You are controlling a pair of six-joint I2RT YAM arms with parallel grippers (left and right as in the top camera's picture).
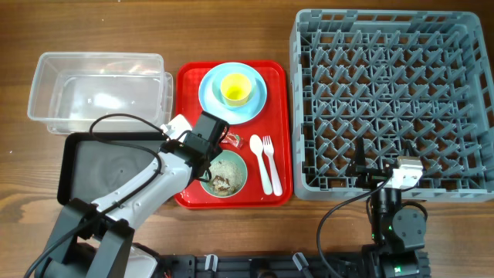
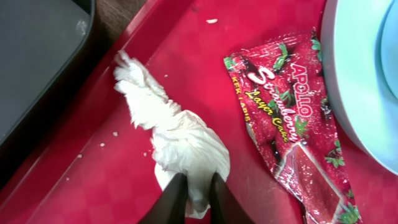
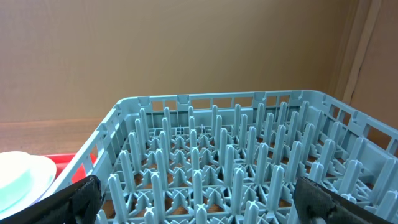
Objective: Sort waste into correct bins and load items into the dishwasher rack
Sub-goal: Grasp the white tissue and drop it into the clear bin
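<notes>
My left gripper point(image 2: 194, 198) pinches the near end of the crumpled white tissue point(image 2: 180, 134), which lies on the red tray point(image 2: 186, 50) just beside the red strawberry-cake wrapper point(image 2: 289, 118). My right gripper point(image 3: 199, 208) hangs with fingers wide apart at the near edge of the grey dishwasher rack point(image 3: 211, 162)

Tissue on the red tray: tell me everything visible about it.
The white tissue is thin, soft-looking paper, twisted into a narrow tail at its upper end and bunched into a fuller wad below. It lies on the red tray near the rim, beside but apart from the red wrapper. The left gripper pinches the wad's lower edge, a strip of tissue between its closed fingers. Small white crumbs dot the tray around it. Overhead, the left arm hides it.
</notes>
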